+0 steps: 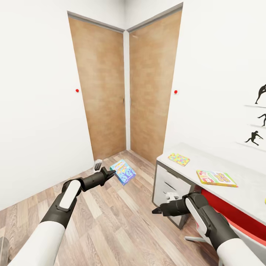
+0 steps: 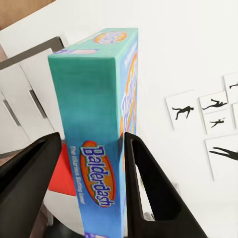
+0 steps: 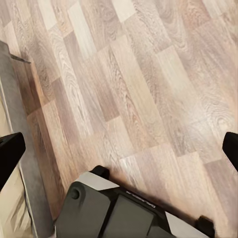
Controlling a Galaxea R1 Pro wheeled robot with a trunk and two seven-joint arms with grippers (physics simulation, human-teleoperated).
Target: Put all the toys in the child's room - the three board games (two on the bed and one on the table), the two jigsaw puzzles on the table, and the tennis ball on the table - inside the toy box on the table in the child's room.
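Carrying the Balderdash board game point(image 1: 123, 171) clamped in left gripper point(image 1: 111, 173) fingers, right gripper point(image 3: 119, 148) fingers spread wide and empty; next, probably turning right toward the tabletop point(image 1: 218, 162).

White walls point(image 1: 37, 111), two wooden doors point(image 1: 101, 92) meeting in the corner, wood-plank floor point(image 1: 122, 218), black athlete silhouette prints point(image 1: 258, 118)

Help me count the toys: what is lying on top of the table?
On the table lie a jigsaw puzzle and a yellow-edged board game. Its far right end is cut off, so anything there cannot be seen.
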